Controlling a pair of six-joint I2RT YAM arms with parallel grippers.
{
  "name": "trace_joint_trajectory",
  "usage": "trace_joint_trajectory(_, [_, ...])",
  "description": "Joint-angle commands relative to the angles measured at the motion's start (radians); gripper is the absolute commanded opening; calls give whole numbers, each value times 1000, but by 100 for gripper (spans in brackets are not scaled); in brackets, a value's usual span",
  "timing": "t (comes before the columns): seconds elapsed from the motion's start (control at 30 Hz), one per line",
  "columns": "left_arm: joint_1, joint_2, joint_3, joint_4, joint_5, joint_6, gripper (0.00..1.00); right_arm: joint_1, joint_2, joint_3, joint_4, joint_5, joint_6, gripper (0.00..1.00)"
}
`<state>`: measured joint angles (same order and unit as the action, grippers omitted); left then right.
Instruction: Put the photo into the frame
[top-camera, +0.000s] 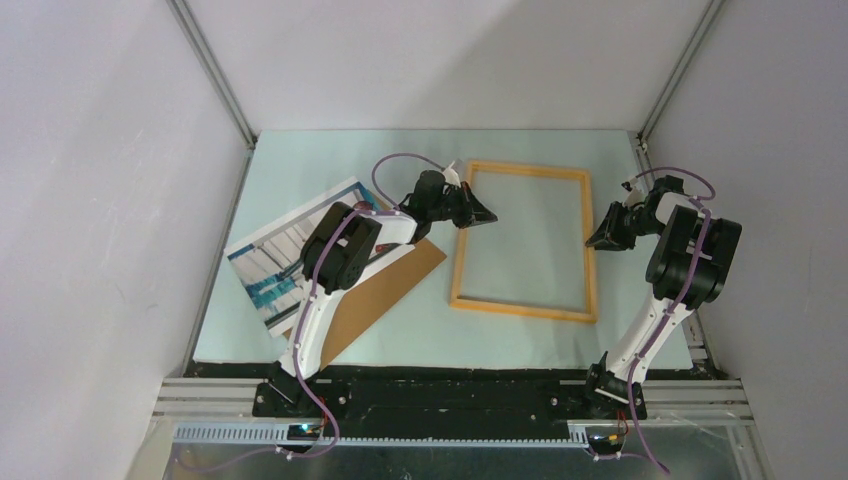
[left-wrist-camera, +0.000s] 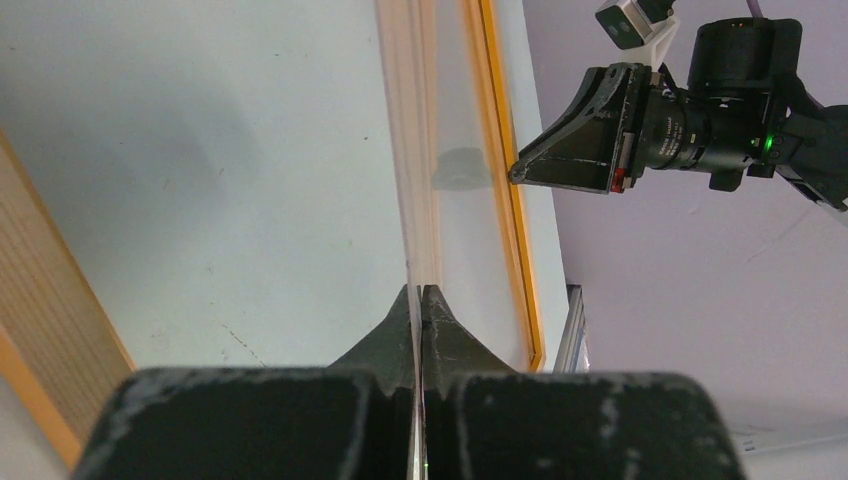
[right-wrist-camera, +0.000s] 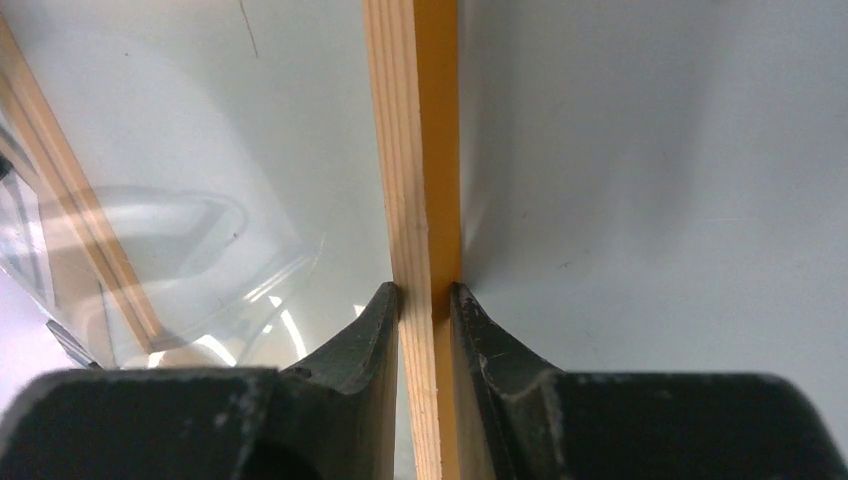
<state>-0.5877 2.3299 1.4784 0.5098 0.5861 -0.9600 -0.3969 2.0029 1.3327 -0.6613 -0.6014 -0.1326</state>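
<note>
Well off to the left of the left pincer lies the photo, a flat glossy print with a white border, pale stripes and teal patches. It sits skewed on the pale green desk, and the left arm's black-and-white links cross over its right half. Between the print and that pincer lies a plain brown backing board, matte like cardboard, its corner tucked under the arm. The left pincer's dark, scuffed fingers are pressed together on the edge of a thin clear pane. From the wrist this pane shows only as a pale translucent strip running straight out from the tips. The frame lies flat beneath that pincer's tips. It is a slim rectangle of light raw wood with an orange-yellow painted side, open in the middle so the desk shows through. The photo is not in it. On the frame's right rail the right pincer pinches the wooden strip between its two black fingers, the grain plain on one face and the paint on the other. Glare from the clear pane curls over the desk to that pincer's left. Grey walls and aluminium rails close in the desk on all sides.
</note>
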Motion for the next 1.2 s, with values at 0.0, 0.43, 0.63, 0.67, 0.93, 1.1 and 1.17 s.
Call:
trace_joint_trajectory(0.0, [-10, -40, -4, 46, 21, 24, 0, 16, 7, 27, -34, -65, 0, 8])
trace_joint_trajectory(0.43, [-2, -52, -25, 59, 9, 28, 0, 20, 9, 26, -33, -66, 1, 8])
trace_joint_trajectory(0.63, [-1, -43, -16, 64, 9, 15, 0, 20, 7, 26, -36, -64, -1, 8])
trace_joint_trajectory(0.67, [-1, -43, -16, 68, 10, 13, 0, 20, 7, 26, -36, -64, -1, 8])
trace_joint_trajectory(0.93, [6, -53, -45, 92, 4, 11, 0, 20, 8, 26, -37, -65, 0, 8])
trace_joint_trajectory(1.1, [6, -57, -55, 107, 5, 9, 0, 20, 10, 26, -37, -66, 1, 8])
trace_joint_trajectory(1.17, [6, -53, -52, 111, 5, 5, 0, 20, 9, 26, -37, -66, 0, 8])
